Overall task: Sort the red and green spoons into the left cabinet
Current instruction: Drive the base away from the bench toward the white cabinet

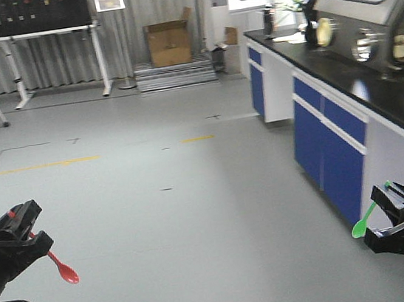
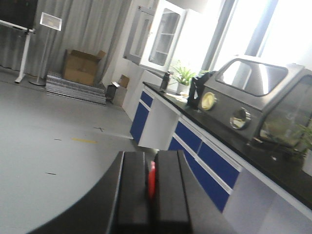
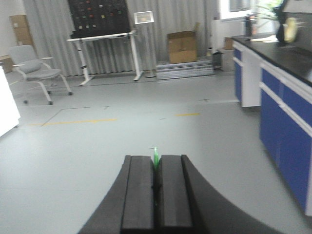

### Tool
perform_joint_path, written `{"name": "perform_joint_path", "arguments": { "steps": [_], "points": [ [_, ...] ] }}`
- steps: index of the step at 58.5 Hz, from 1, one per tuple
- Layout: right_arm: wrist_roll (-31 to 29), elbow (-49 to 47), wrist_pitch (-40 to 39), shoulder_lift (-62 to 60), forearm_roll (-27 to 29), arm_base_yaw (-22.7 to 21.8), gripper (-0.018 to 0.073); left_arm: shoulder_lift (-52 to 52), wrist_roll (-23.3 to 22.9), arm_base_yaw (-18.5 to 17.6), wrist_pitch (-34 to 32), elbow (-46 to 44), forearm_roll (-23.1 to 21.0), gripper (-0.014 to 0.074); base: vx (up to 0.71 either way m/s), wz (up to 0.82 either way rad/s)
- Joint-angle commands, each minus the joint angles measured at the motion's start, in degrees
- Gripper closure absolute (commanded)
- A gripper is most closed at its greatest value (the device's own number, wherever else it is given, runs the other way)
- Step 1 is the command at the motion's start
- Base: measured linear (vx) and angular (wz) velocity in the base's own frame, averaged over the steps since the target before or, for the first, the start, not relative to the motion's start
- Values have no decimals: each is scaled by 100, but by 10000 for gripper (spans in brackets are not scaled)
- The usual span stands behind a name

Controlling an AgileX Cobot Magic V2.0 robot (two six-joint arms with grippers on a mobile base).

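Observation:
My left gripper (image 1: 33, 234) is shut on the red spoon (image 1: 62, 268), whose bowl hangs down and to the right over the grey floor. In the left wrist view only a red sliver of that spoon (image 2: 152, 179) shows between the closed black pads of the left gripper (image 2: 151, 168). At the lower right, my right gripper (image 1: 384, 198) is shut on the green spoon (image 1: 363, 223), bowl pointing down-left. The right wrist view shows the right gripper (image 3: 156, 163) with the green spoon's tip (image 3: 155, 157) poking up between the pads. The left cabinet is out of view.
A long black-topped counter with blue cabinet doors (image 1: 336, 148) runs along the right. A cardboard box (image 1: 168, 44), a white desk (image 1: 46, 45) and a sign stand (image 1: 109, 2) stand at the far wall. A grey chair (image 3: 36, 73) sits at the left.

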Motion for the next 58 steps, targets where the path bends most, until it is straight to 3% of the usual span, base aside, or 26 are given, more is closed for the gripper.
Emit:
{"name": "perform_joint_path", "arguments": {
  "steps": [1, 58],
  "points": [
    [-42, -146, -455, -168, 22, -23, 565, -199, 12, -9, -462, -148, -45, 600, 29, 41],
    [-42, -146, -455, -168, 22, -23, 565, -199, 12, -9, -462, -148, -45, 600, 42, 17]
  ]
}}
